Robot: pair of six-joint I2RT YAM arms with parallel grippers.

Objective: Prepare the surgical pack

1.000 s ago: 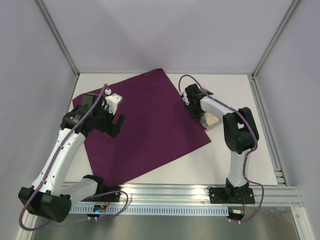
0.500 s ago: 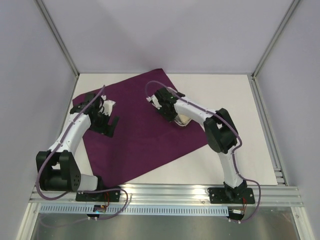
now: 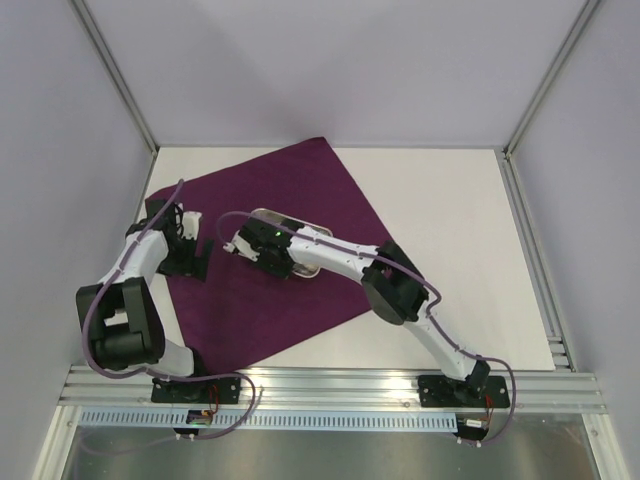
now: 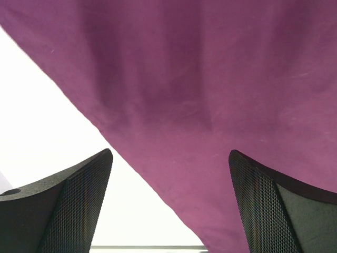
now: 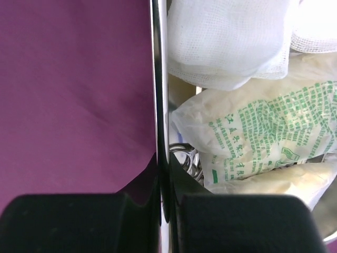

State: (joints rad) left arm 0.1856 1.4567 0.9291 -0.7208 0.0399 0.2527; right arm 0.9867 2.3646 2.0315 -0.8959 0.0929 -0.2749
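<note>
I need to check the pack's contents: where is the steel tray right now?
In the top view, the tray is over the purple cloth, left of centre, its rim pinched by the right gripper.

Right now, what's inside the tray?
White gauze and a green-printed packet fill most of it. Steel ring handles show beneath the packet, against the tray wall. The packet hides the rest of those instruments and the floor.

A large deep-purple fabric cloth [image 3: 300, 185] is seen in one plain shade. A small rectangular steel tray [image 5: 159, 95] is shown as shiny silver. Also seen are white open-weave gauze pads [image 5: 226, 37] and a clear packet [image 5: 263, 132] printed with green lettering.
</note>
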